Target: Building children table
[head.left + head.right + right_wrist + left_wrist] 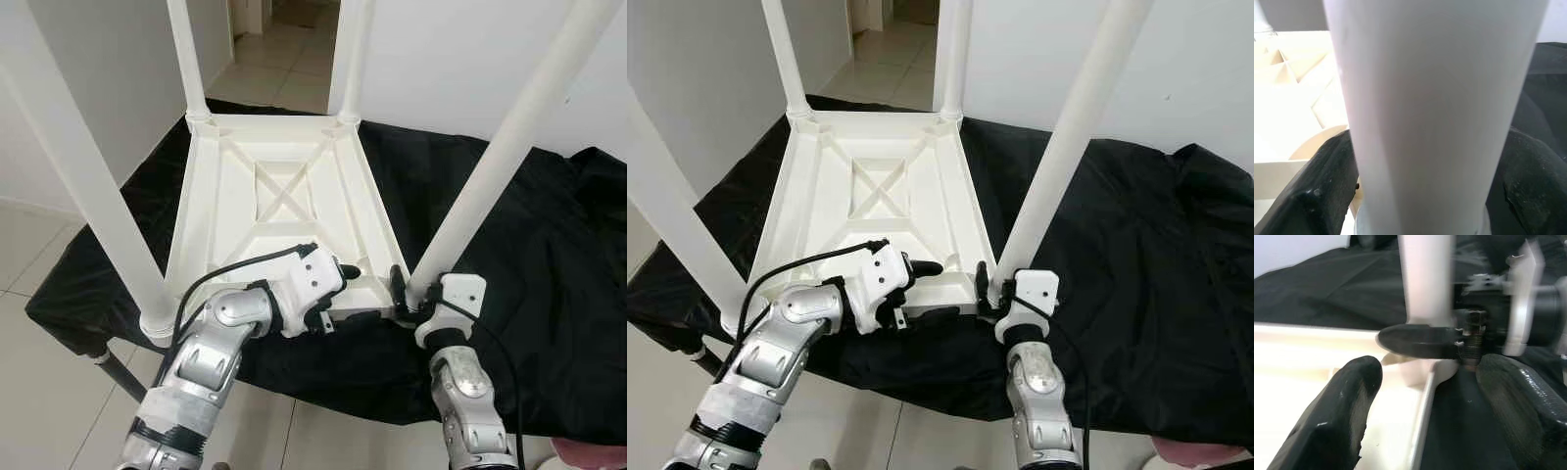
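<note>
Right gripper: on the right in the head views, at the near right corner of the children's table; its two black fingers sit on either side of the near right leg, closed around its base.
Left gripper: just left of it, at the table's near edge; fingers spread apart, one over the underside, one outside the rim, holding nothing.
Children's table: white plastic, upside down on the desk, ribbed underside with a crossed brace facing up.
Legs: four white tubes stand up from the corners: the near left leg, the near right leg, and two far ones.
Desk: draped in black cloth, the table lying on its left half.
Floor: pale tiles around the desk; an open doorway beyond the far legs.
</note>
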Robot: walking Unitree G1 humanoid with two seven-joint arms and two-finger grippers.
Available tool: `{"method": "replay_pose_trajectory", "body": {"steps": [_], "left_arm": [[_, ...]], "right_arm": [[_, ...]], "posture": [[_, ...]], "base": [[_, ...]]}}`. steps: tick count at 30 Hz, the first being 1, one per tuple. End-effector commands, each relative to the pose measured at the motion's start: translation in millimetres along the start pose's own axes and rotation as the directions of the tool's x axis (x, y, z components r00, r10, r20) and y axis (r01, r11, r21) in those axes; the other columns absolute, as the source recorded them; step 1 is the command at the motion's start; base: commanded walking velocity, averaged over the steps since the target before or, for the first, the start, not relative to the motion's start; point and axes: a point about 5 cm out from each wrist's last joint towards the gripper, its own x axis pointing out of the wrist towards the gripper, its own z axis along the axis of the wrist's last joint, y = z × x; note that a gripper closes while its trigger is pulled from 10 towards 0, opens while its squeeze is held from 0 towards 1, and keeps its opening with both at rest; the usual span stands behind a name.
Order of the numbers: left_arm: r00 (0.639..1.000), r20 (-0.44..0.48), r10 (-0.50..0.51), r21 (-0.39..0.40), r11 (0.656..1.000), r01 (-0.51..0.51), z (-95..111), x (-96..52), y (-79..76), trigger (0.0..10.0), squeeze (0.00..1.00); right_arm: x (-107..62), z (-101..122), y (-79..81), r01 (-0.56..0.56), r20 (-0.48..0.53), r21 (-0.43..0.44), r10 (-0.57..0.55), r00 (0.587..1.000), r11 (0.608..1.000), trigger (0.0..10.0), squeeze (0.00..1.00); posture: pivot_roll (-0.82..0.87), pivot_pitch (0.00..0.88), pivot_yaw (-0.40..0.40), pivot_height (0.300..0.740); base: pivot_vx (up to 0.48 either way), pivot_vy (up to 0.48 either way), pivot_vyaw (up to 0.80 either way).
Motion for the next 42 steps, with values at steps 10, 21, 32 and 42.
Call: {"method": "replay_pose_trajectory", "body": {"steps": [10,21,32,42], "left_arm": [[0.893,-0.014,0.449,0.026,0.893,-0.449,-1,-11.0,41.6,10.0,0.0],[0.814,0.006,0.581,-0.071,0.812,-0.579,-1,-15.8,56.3,10.0,0.0],[0.633,-0.006,0.774,-0.233,0.615,-0.754,-6,-19.0,57.4,10.0,0.0],[0.551,-0.026,0.834,-0.337,0.511,-0.791,-13,-22.1,39.1,10.0,0.0]], "right_arm": [[12.2,8,-7.9,-0.026,0.063,-0.064,0.03,0.998,0.998,10.0,0.0],[11.4,8,-7.7,0.004,0.067,-0.026,-0.002,0.998,1.0,10.0,0.0],[6.2,11,-1.1,0.059,0.099,-0.02,-0.057,0.993,0.998,10.0,0.0],[-4.1,11,10.0,0.105,0.053,0.067,-0.108,0.993,0.992,10.0,0.0]], "posture": [[-0.08,0.0,0.028,0.74],[-0.08,0.0,0.012,0.74],[-0.06,0.0,-0.008,0.74],[-0.06,0.0,-0.018,0.74]], "base": [[0.0,0.0,0.0],[0.0,0.0,0.0],[0.0,0.0,0.0],[0.0,0.0,0.0]]}}
